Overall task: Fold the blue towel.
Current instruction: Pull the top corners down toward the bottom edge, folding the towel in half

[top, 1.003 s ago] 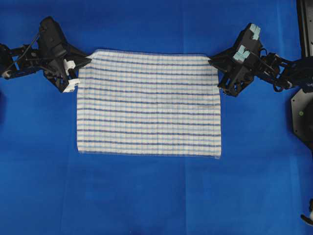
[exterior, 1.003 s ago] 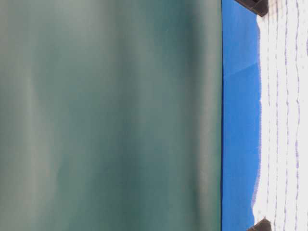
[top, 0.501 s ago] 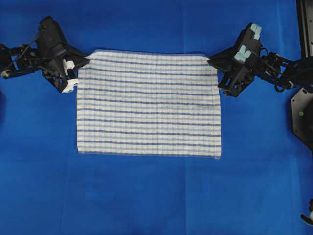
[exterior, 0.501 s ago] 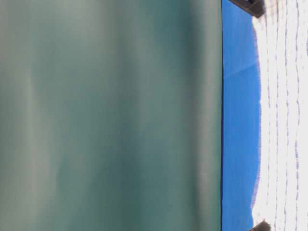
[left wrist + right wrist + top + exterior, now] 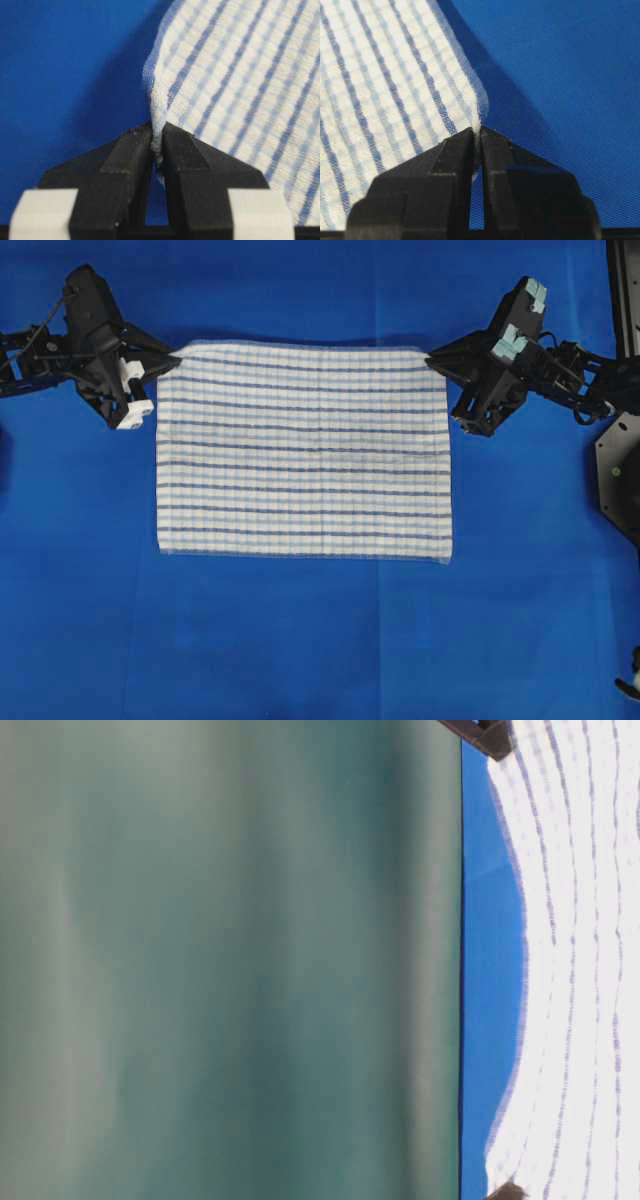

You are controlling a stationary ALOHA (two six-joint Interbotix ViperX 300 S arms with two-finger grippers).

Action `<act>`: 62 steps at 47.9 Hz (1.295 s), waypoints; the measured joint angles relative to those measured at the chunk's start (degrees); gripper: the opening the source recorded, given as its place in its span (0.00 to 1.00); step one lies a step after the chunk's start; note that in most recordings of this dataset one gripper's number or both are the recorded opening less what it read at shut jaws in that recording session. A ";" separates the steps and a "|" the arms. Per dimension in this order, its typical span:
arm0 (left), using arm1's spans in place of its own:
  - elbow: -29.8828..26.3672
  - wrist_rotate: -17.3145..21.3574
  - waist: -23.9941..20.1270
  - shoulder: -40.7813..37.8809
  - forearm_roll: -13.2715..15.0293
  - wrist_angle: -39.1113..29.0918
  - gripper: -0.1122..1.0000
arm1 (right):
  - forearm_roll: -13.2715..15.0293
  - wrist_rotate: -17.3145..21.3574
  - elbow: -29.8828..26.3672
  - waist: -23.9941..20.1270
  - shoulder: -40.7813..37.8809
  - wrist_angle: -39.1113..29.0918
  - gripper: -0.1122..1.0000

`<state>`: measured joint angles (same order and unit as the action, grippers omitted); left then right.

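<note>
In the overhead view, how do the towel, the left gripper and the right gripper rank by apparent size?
1. blue towel, by far the largest.
2. left gripper and right gripper: they look alike, so no ranking between them.

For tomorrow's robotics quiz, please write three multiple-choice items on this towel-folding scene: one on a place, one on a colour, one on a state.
1. Where do the two end effectors grip the blue towel in the overhead view?
A. the two top corners
B. the two bottom corners
C. the middle of the side edges

2. What colour is the surface under the towel?
A. green
B. solid blue
C. white

3. What state is the left end effector in?
A. wide open above the cloth
B. shut on nothing
C. shut on a towel corner

Key:
1 A: the left end effector and right end effector meet the blue towel at its top corners.
2 B: the table cover is plain blue.
3 C: the left wrist view shows cloth pinched between the fingers.
</note>
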<state>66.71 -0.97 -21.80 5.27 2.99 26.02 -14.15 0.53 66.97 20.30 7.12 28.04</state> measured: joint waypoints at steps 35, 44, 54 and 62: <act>4.31 -6.06 17.14 8.17 0.00 0.09 0.13 | -11.95 0.70 5.36 -20.57 14.24 -5.36 0.15; 4.92 -9.49 22.94 11.16 0.00 0.09 0.13 | -15.91 0.62 5.45 -27.33 14.50 -5.36 0.15; 4.83 -10.99 27.95 11.87 0.00 0.09 0.13 | -19.78 0.62 5.54 -33.40 14.41 -5.36 0.15; 4.04 -10.99 30.59 10.90 0.00 0.09 0.13 | -21.27 0.62 5.10 -35.95 13.10 -5.36 0.15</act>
<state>70.75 -11.95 8.79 16.17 2.99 26.10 -35.42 1.14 72.07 -15.64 20.21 22.68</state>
